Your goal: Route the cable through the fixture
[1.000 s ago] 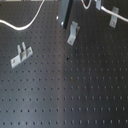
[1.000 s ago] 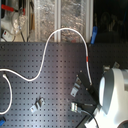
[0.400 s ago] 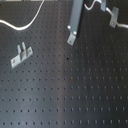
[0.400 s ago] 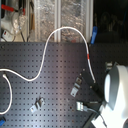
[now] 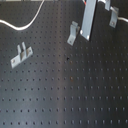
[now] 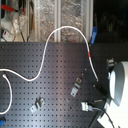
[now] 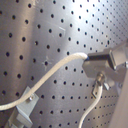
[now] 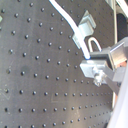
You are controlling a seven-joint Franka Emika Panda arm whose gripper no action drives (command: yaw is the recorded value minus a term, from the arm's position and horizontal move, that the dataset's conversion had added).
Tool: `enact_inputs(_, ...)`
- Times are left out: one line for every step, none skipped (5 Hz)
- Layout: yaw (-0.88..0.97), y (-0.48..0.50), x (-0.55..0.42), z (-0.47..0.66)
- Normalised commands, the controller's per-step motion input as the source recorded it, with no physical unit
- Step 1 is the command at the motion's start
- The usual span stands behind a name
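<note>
Cable (image 5: pixel 25 24) running off first exterior view's top and left edges. Gripper (image 8: pixel 92 65) showing only partly in both wrist views; jaw gap staying unreadable. Arm body (image 6: pixel 119 82) getting cropped at second exterior view's right edge. All frames blurring small fixtures.

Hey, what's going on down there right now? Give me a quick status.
Gripper shut on the cable, holding it over the perforated board. Cable not yet in any fixture clip. Nothing seen blocking the way.
</note>
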Motion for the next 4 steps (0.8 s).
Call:
enact_inputs(-0.22,-0.151,0.14,-0.04)
enact_inputs(-0.33,-0.423,0.271,0.0)
enact_inputs(-0.4,-0.477,0.338,-0.01)
enact_inputs(-0.4,-0.486,0.242,0.0)
